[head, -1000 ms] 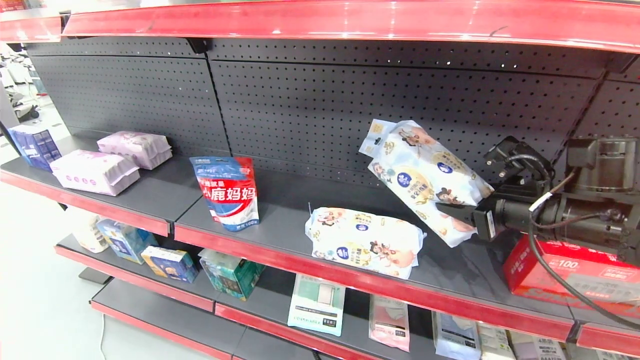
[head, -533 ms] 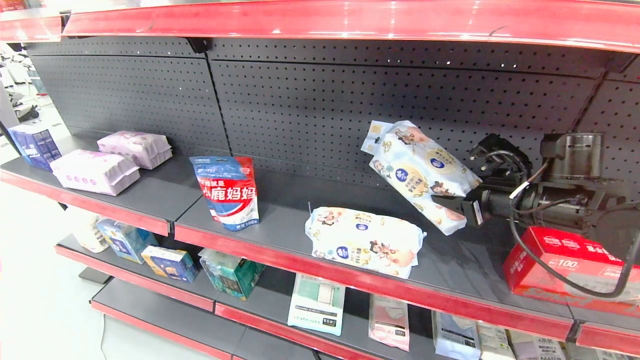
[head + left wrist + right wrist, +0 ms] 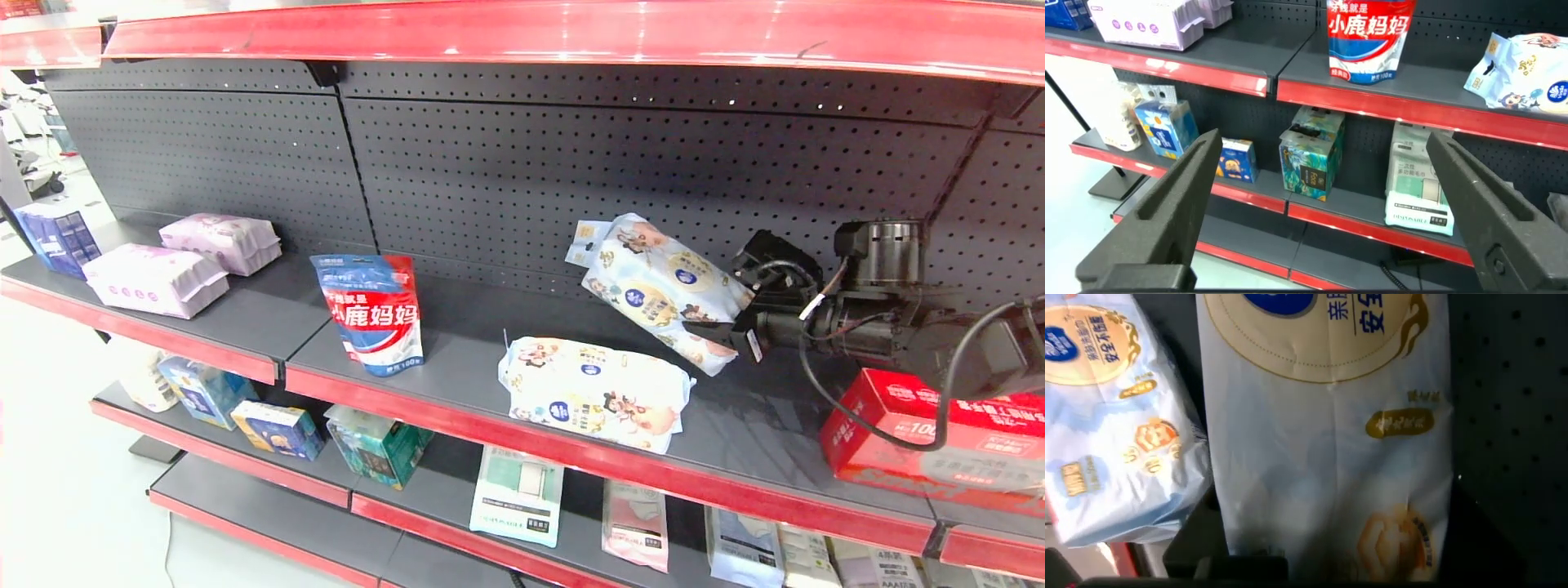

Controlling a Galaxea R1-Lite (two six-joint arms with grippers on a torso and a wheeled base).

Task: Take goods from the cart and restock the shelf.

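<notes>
My right gripper (image 3: pixel 720 333) is shut on the lower end of a white cartoon-print wipes pack (image 3: pixel 660 287), held tilted just above the grey shelf deck (image 3: pixel 469 327) near the pegboard back. In the right wrist view this held pack (image 3: pixel 1327 441) hangs right beside a matching pack (image 3: pixel 1110 416). That matching pack (image 3: pixel 592 394) lies flat at the shelf's front edge, in front of the held one. My left gripper (image 3: pixel 1323 139) is open with nothing between its fingers, out in front of the lower shelves.
A red and blue pouch (image 3: pixel 371 314) stands left of the flat pack. Two purple packs (image 3: pixel 155 279) lie further left, and a red box (image 3: pixel 939 433) sits at the right under my right arm. Lower shelves hold several boxes (image 3: pixel 1308 153). Bare deck lies between the pouch and the packs.
My right arm has carried the held wipes pack leftward and lower, closer to the shelf deck behind the flat pack. Nothing else has moved.
</notes>
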